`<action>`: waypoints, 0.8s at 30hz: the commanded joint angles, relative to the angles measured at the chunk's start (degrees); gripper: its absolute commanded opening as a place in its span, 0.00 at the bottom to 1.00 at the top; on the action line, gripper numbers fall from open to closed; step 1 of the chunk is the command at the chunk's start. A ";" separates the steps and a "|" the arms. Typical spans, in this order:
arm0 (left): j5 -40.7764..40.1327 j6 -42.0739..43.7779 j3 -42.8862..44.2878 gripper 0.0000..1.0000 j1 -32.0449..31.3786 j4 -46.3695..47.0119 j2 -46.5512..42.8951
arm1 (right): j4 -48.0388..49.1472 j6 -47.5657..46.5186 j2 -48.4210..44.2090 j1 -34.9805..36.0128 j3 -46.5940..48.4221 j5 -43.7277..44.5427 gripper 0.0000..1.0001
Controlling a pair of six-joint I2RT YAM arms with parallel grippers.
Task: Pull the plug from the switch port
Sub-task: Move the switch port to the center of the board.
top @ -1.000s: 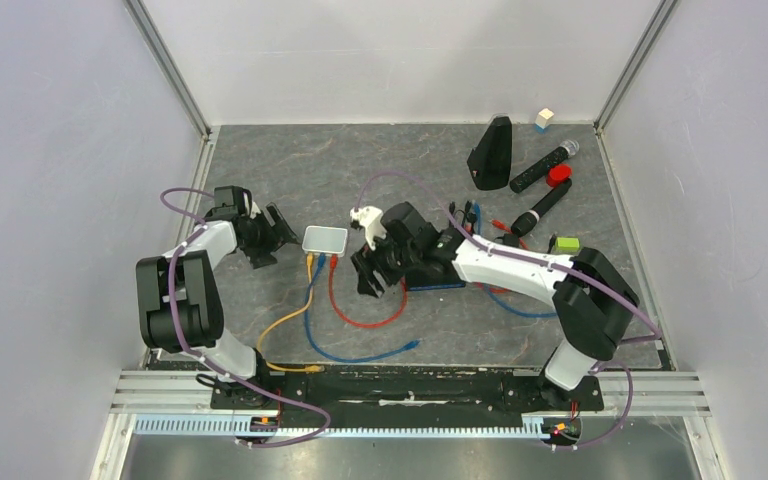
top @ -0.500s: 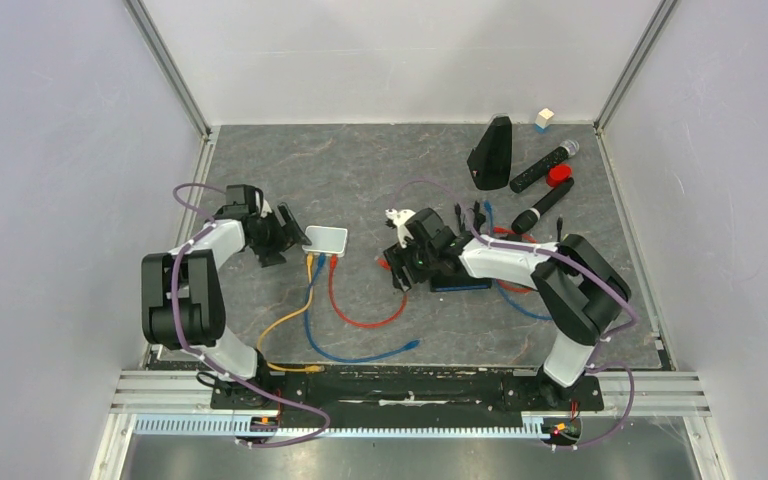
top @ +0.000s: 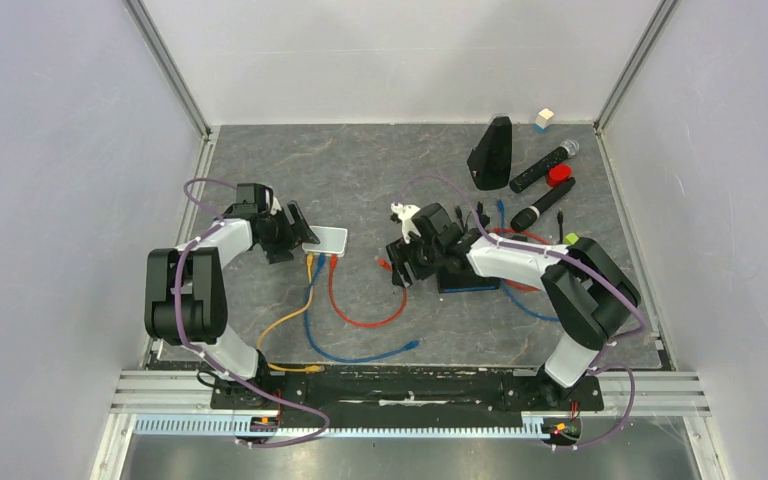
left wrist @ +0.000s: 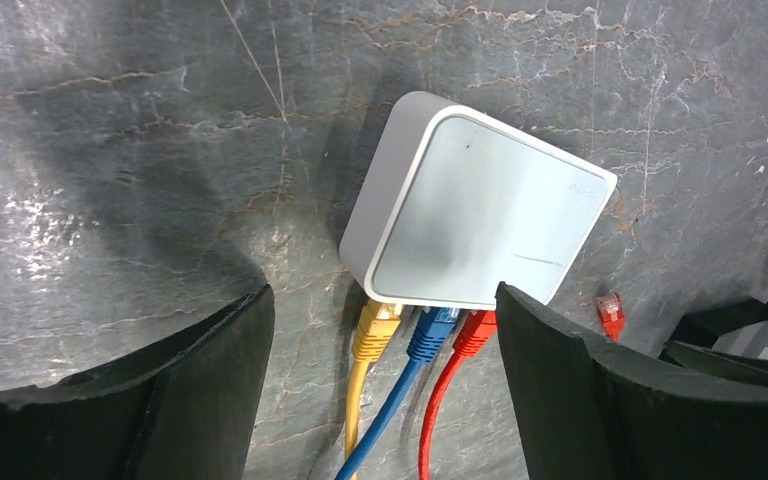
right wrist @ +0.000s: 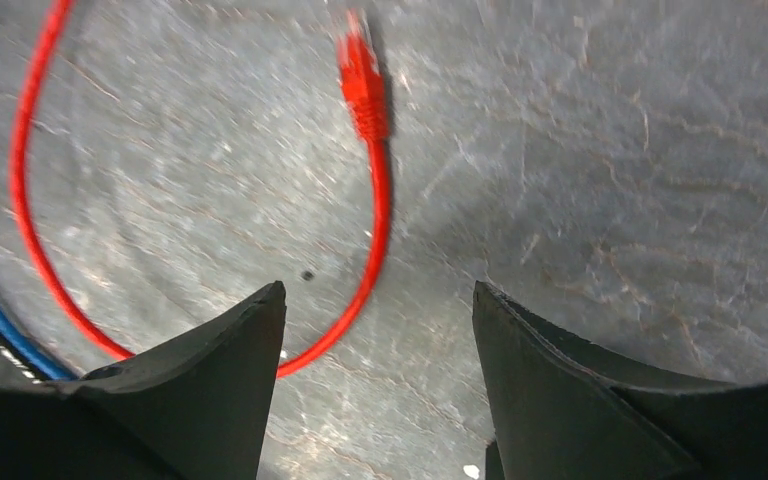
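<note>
The white switch lies flat on the grey table with three plugs in its near side: yellow, blue and red. My left gripper is open, its fingers straddling the switch's plug side without touching it. The red cable loops right to a loose red plug. My right gripper hangs open over that loop, with nothing between its fingers.
The yellow cable and blue cable trail toward the near edge. A dark box with more cables lies under the right arm. A black cone, two microphones, a red cap and a small cube sit at back right.
My left gripper has moved right, up to the switch. My right gripper has drawn back to the right, away from the switch, and stayed open.
</note>
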 commanded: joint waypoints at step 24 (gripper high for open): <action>4.55 -5.27 -9.43 0.59 -7.07 11.38 -2.29 | 15.25 14.65 28.18 -0.33 23.99 -17.43 0.70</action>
